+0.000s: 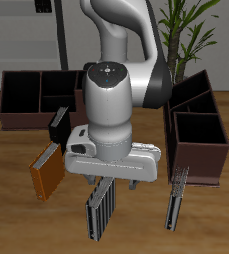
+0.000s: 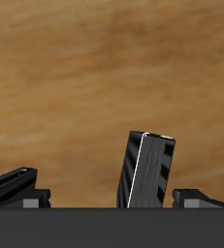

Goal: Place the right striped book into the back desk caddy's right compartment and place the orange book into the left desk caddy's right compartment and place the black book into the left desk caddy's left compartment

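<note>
The right striped book (image 1: 99,209) stands on edge near the table's front edge. My gripper (image 1: 110,185) hangs open just above it. In the wrist view the book (image 2: 150,170) stands between the two fingers (image 2: 15,184), closer to one of them and touching neither. The other striped book (image 1: 175,199) stands beside the left desk caddy (image 1: 197,149). The orange book (image 1: 47,171) and the black book (image 1: 58,124) stand near the back desk caddy (image 1: 32,99). My arm hides part of the table's middle.
Both caddies are dark brown boxes with open compartments. A potted plant (image 1: 190,25) stands behind the left caddy. A grey shelf (image 1: 27,30) is in the background beyond the table.
</note>
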